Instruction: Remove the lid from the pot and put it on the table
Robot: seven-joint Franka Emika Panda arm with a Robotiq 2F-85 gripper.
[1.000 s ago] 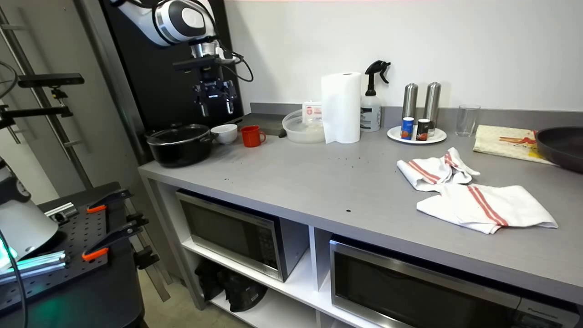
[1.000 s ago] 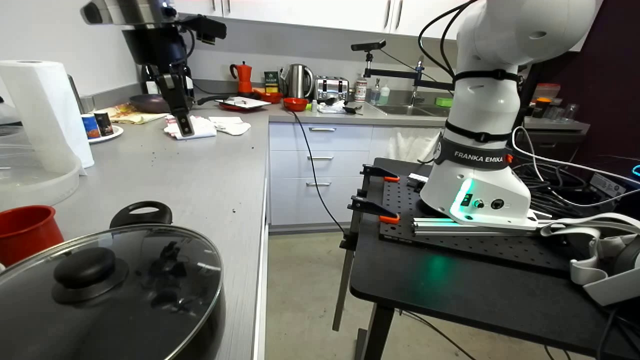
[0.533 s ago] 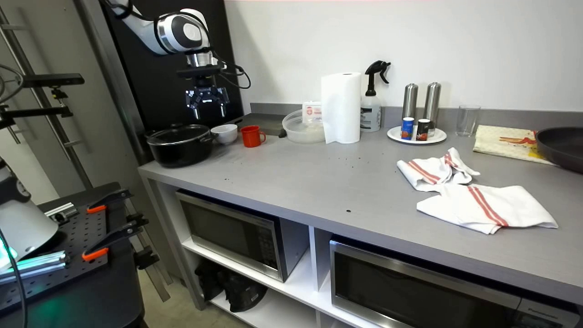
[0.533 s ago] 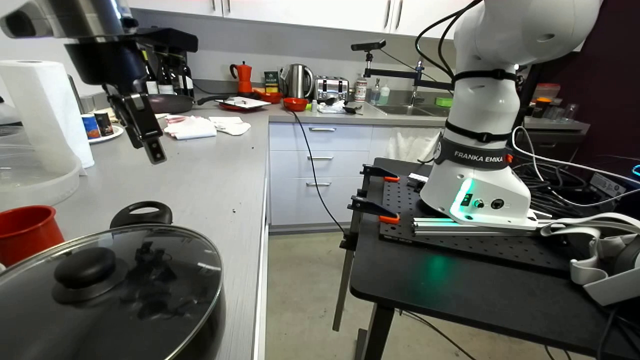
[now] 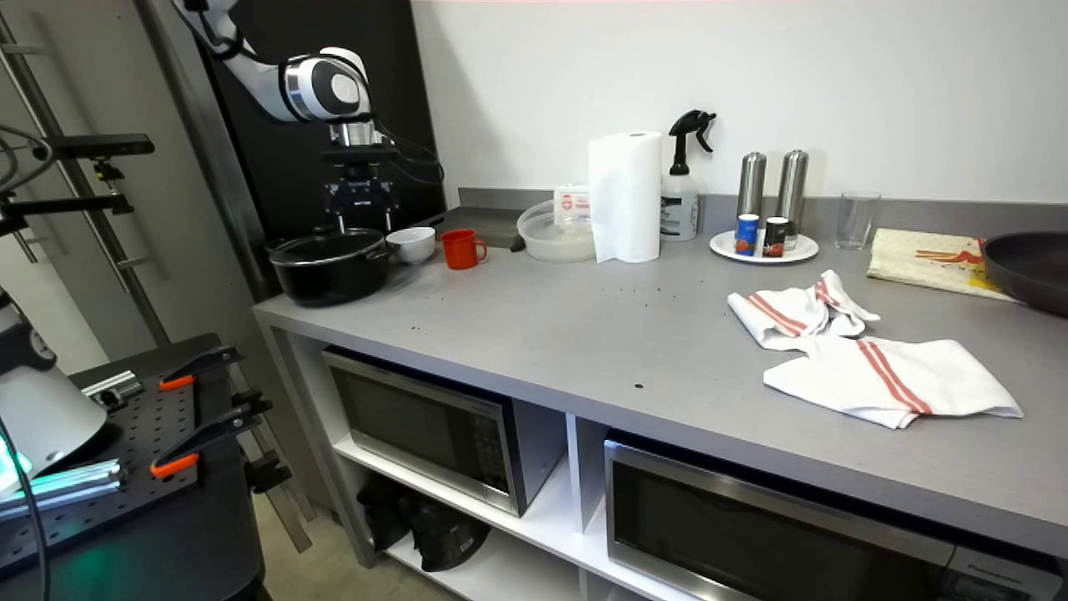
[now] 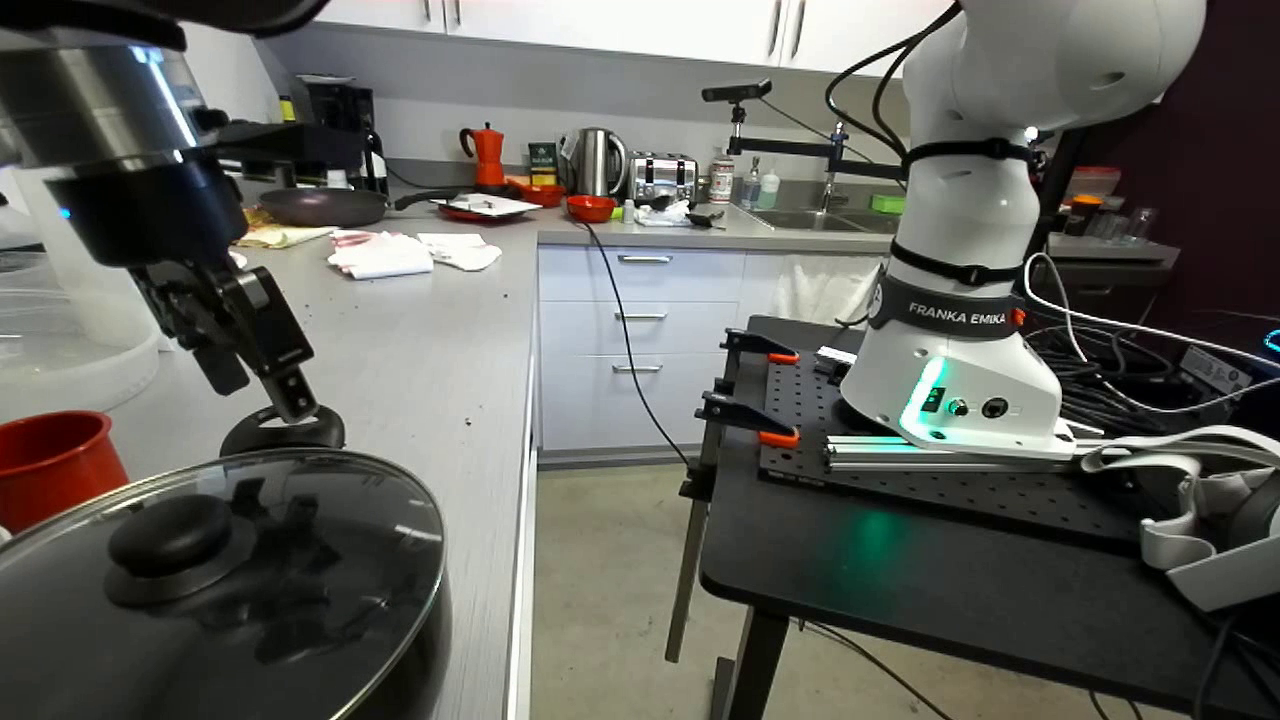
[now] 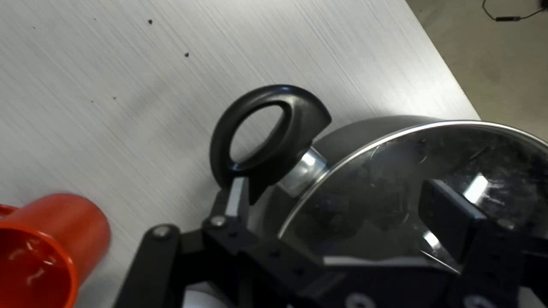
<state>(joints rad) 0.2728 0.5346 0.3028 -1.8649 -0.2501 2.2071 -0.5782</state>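
Desk [image 5: 542,334]: risk is greatest at the corner where its front edge meets the short end edge; anything shoved past either would fall.
Pot [image 5: 329,280]: stands in that corner, close to the front edge; a sideways bump could slide it toward the drop. Its long axis runs roughly along the front edge, the end away from the corner swung a little toward the rear edge.
Lid [image 6: 240,630]: seated on the pot, not yet lifted. Taken by rim or bare glass, it would likely tilt and slip. Being round, it has no long axis; its top faces up.
Tool [image 7: 337,188]: jaws well apart, clamped on nothing. In the wrist view they straddle the lid's rim; lowered here, one could knock the glass.
White bowl [image 5: 411,246]: just beside the pot, on the rear-edge side; a wide swing could catch it.
Red mug [image 5: 460,249]: farther from the corner; a lid laid there may hit it.
Side handle [image 7: 299,128]: points away from the short end edge; snagged by a jaw, it could drag the pot.
Knob [image 6: 170,535]: upright on the lid; I cannot make it out in the wrist view, so the likeliest slip is closing short of it.
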